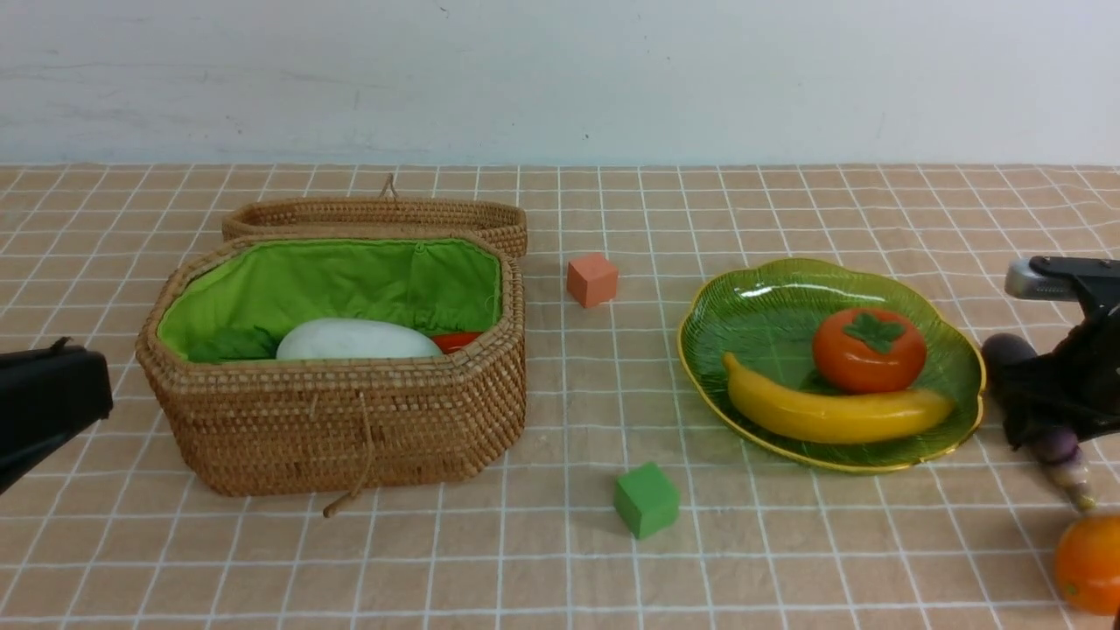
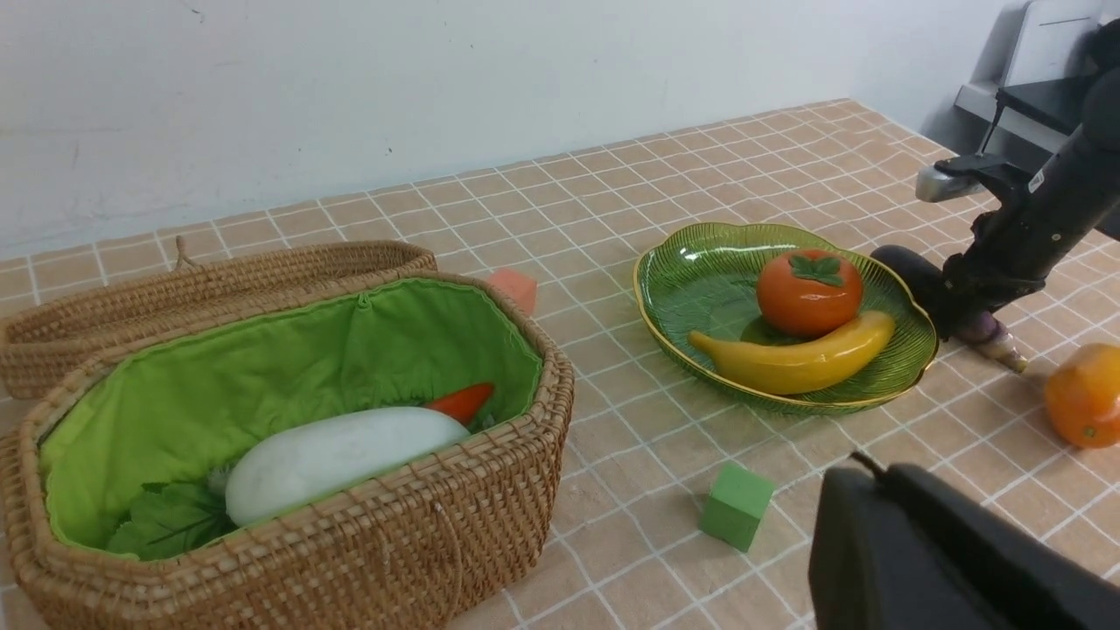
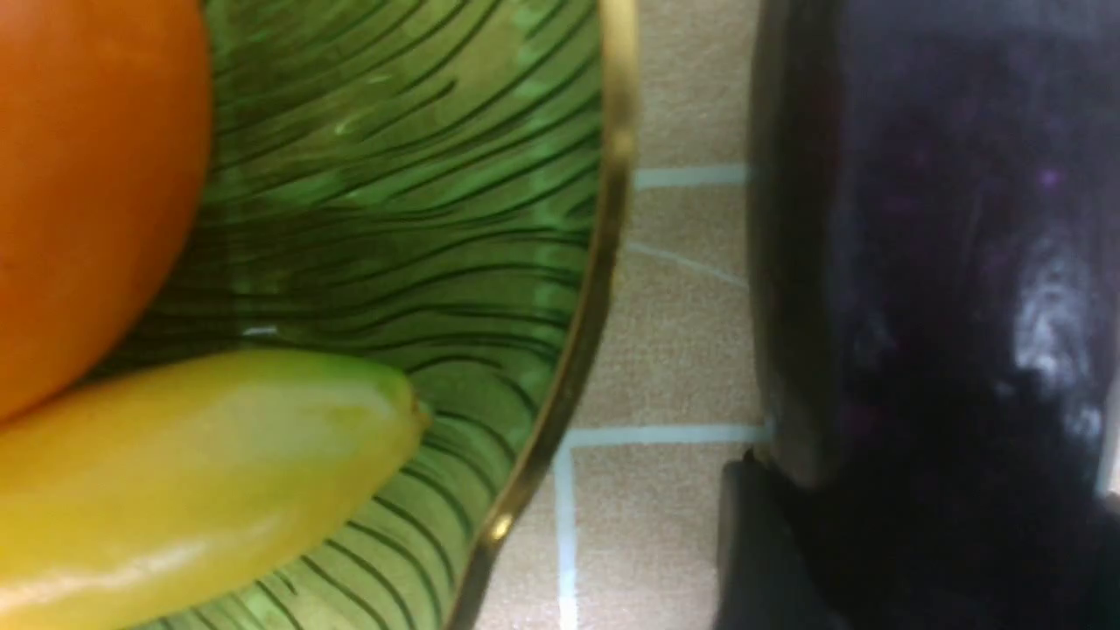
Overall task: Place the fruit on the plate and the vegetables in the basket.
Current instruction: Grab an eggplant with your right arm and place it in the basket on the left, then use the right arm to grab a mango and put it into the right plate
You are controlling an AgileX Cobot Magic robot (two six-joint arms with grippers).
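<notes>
The green glass plate (image 1: 752, 306) holds the persimmon (image 1: 868, 350) and the banana (image 1: 831, 413). The open wicker basket (image 1: 332, 420) holds the white radish (image 1: 359, 341) and a carrot (image 1: 455, 339). The dark purple eggplant (image 1: 1006, 350) lies on the cloth just right of the plate. My right gripper (image 1: 1041, 411) is down over its middle, with a finger (image 3: 752, 542) against its side (image 3: 945, 262). The orange fruit (image 1: 1089, 562) lies at the near right edge. My left gripper (image 1: 52, 394) is shut and empty, left of the basket.
A small orange cube (image 1: 592, 279) sits between basket and plate, toward the back. A small green cube (image 1: 647, 499) sits nearer the front. The basket's lid (image 1: 376, 214) lies open behind it. A checked cloth covers the table, with a white wall behind.
</notes>
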